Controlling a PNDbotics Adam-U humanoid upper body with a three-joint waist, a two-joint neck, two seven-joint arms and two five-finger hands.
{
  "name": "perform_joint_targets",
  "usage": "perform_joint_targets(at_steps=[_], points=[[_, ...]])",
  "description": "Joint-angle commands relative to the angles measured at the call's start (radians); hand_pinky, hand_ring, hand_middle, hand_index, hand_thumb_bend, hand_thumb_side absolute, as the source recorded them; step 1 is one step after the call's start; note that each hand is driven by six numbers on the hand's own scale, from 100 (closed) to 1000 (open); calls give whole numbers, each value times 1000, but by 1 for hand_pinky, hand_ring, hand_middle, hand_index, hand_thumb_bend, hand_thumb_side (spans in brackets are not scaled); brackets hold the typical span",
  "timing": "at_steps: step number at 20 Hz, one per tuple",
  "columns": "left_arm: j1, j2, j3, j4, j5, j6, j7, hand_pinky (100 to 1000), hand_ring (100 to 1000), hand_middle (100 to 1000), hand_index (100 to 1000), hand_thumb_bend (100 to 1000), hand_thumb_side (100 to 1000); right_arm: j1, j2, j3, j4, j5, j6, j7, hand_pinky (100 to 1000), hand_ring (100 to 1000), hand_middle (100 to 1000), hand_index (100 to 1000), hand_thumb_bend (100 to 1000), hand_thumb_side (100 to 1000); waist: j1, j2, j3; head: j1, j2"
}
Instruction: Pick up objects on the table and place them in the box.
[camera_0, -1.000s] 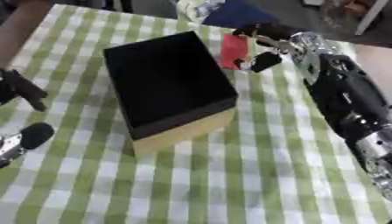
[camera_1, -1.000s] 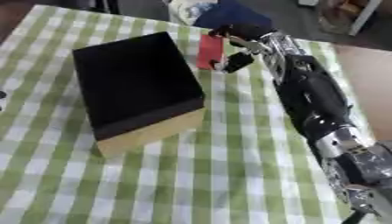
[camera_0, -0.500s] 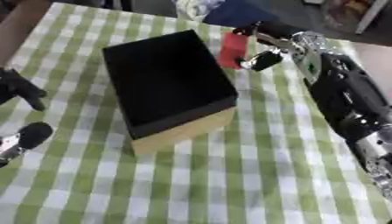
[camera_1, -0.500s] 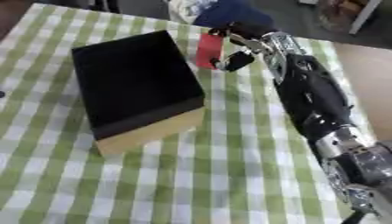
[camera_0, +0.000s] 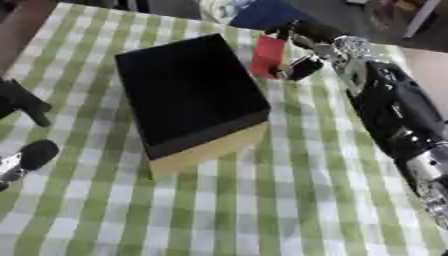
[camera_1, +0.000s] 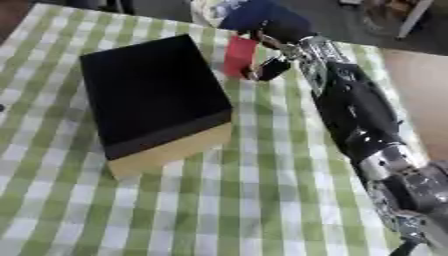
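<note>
Soft even light, slight overall blur

Right arm extends from the lower right of the frame diagonally to the upper centre. Right hand is at the upper centre, fingers and thumb curled in a pinch. Left hand shows at the left edge, fingers relaxed and pointing right.
</note>
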Motion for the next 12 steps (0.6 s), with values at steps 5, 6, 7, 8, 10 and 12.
perform_joint_targets(at_steps=[5,6,7,8,10,12], points=[[-9,6,12,-9,-4,-1,-3,688,462,419,567,714,419,-20,-28,11,-55,-58,-9,-18,748,734,394,941,287,166,10,-38,-10,-4,-1],[-8,6,12,-8,-4,-1,-2,688,462,419,567,713,419,-22,-28,14,-63,-69,-13,-16,748,735,394,941,285,162,10,-42,-12,-4,-1],[-6,5,12,-8,-4,-1,-2,688,462,419,567,714,419,-24,-29,17,-73,-83,-18,-11,749,736,396,942,288,148,10,-47,-15,-3,-1],[-5,5,12,-7,-5,-1,-2,688,462,419,567,713,419,-25,-30,21,-82,-96,-23,-5,749,736,396,941,292,142,9,-51,-18,-3,-1],[-3,5,12,-6,-6,0,-2,688,463,419,567,713,418,-28,-32,30,-104,-126,-34,10,750,736,396,942,285,129,9,-60,-25,-3,-1],[0,4,13,-3,-7,1,-1,688,463,419,567,711,419,-32,-34,42,-130,-156,-46,30,751,738,402,943,303,117,8,-70,-32,-1,-1]])
